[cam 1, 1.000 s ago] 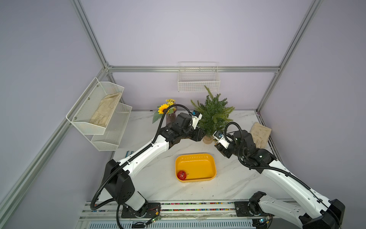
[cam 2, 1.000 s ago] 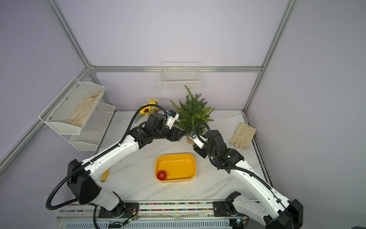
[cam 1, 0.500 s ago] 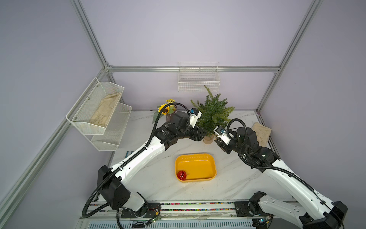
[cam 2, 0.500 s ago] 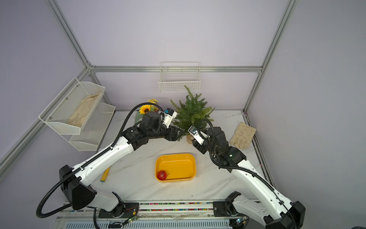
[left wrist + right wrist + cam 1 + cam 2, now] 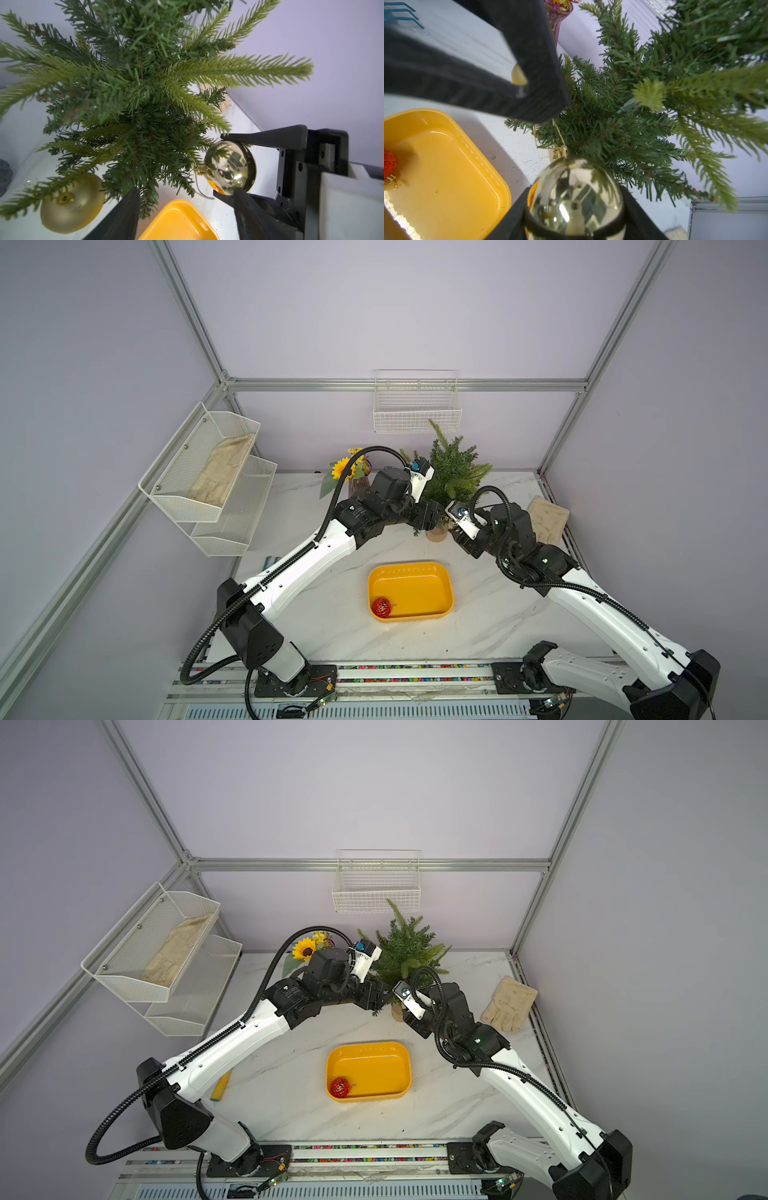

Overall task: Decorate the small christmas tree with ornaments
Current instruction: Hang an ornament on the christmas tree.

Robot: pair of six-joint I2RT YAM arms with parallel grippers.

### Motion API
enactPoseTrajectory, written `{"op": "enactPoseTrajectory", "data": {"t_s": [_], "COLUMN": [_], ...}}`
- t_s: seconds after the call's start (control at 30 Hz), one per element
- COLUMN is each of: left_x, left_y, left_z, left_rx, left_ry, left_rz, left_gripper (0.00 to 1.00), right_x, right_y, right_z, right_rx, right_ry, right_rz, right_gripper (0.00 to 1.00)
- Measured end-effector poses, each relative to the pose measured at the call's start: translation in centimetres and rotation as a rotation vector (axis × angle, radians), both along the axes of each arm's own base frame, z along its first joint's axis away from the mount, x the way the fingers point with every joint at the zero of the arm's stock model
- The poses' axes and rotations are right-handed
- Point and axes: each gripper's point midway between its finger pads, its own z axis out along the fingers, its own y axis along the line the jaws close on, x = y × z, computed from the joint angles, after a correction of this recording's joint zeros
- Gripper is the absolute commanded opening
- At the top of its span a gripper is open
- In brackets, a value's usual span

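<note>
Fingers [image 5: 124, 212] of left gripper [image 5: 186, 193] wider apart than a second ago, open at the lowest branches of the small christmas tree [image 5: 453, 472], with only needles and a loose end of gold thread between them. No telling from the pictures what was let go. Just outside those fingers, matte gold bauble [image 5: 71, 204] with its cap tucked up under a low branch of the tree. Loop lost in the needles, so hung only in all likelihood.

A little higher than a second ago: right gripper [image 5: 575, 193], clamped on the shiny gold bauble [image 5: 575, 205], cap and thread pointing into the tree's lower branches. Thread not visibly over any twig yet.

Well in front of the tree, red glitter bauble [image 5: 381, 607], lying untouched in a corner of the yellow tray [image 5: 415, 589] on the counter [image 5: 332, 635].

Meaning for the task: one ornament probably on the tree, a second about to go on close beside it, a third waiting. Risk on the left pull-out: brushing the low branch and knocking the matte bauble off the tree.
</note>
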Motion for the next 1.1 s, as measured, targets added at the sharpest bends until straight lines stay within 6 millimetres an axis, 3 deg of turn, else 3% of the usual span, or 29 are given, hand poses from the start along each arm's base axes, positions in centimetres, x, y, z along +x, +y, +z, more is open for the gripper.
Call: {"op": "enactPoseTrajectory", "data": {"t_s": [0.27, 0.47, 0.87, 1.1], "left_x": [0.7, 0.7, 0.7, 0.4], "left_y": [-0.8, -0.7, -0.4, -0.1], "left_z": [-1.3, -3.1, -3.1, -2.1], "left_rx": [0.042, 0.099, 0.106, 0.086], "left_ry": [0.016, 0.042, 0.043, 0.032], "left_rz": [0.002, 0.006, 0.016, 0.020], "left_gripper": [0.70, 0.53, 0.40, 0.39], "right_x": [0.0, 0.0, -0.1, -0.4], "right_y": [0.0, 0.0, -0.1, -0.1], "right_z": [0.0, 0.1, 0.1, 0.5], "right_rx": [-0.007, -0.011, -0.014, -0.008], "right_ry": [-0.004, -0.007, -0.009, -0.016], "right_rz": [0.004, 0.006, 0.007, 0.015], "right_gripper": [0.08, 0.08, 0.08, 0.08]}}
